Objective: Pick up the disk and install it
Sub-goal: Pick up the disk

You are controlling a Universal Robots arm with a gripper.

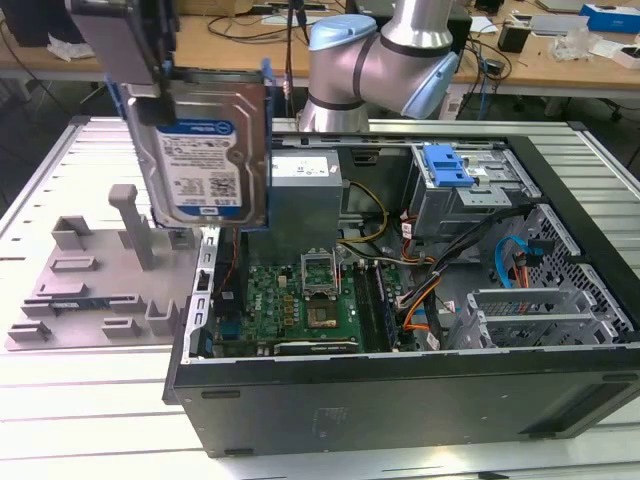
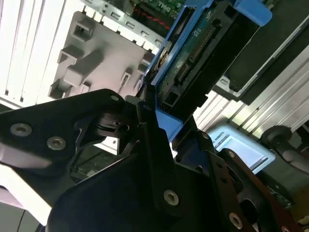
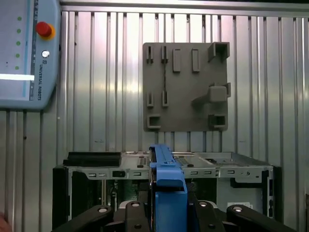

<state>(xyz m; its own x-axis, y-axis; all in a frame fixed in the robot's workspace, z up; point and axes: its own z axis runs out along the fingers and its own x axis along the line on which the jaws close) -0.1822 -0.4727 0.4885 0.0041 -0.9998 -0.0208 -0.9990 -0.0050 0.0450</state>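
Disk (image 1: 205, 150) silver w/ blue frame; tool (image 3: 169, 205) black; fixture plate (image 1: 100, 300) grey.

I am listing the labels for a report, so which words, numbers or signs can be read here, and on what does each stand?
disk, held by the gripper: white-and-blue label, print too small to read.
grey metal box: white label, print too small to read.
teach pendant: one line of print along its edge, a maker's name, left unquoted.
Nothing else is legible.
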